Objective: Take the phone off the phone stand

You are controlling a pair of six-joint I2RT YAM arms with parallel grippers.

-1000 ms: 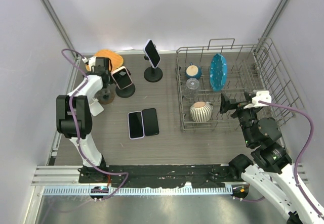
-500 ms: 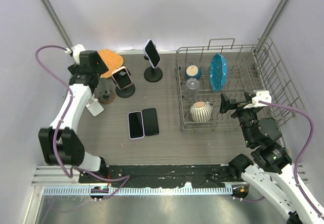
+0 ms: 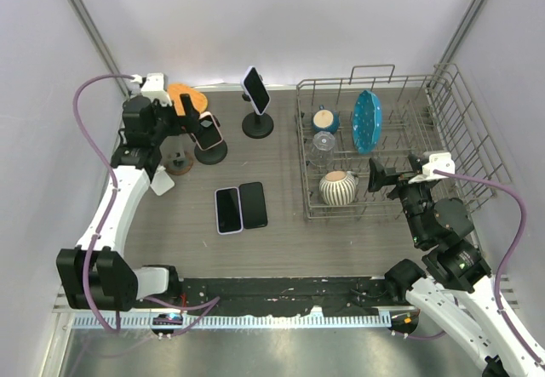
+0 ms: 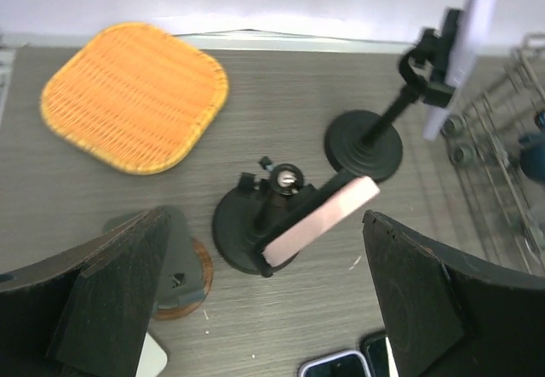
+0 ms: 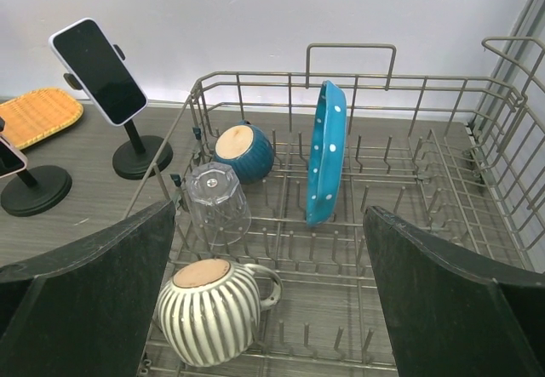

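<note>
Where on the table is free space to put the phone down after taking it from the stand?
Bare table lies between the two flat phones and the dish rack, and in front of those phones toward the near edge. The back-left corner is crowded: both phone stands, the woven mat, the coaster.

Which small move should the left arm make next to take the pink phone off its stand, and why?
Probably lower the left fingers around the pink-cased phone on the nearer black round-based stand. They stand wide open above it, not touching, and the wrist view shows the phone between them.
</note>
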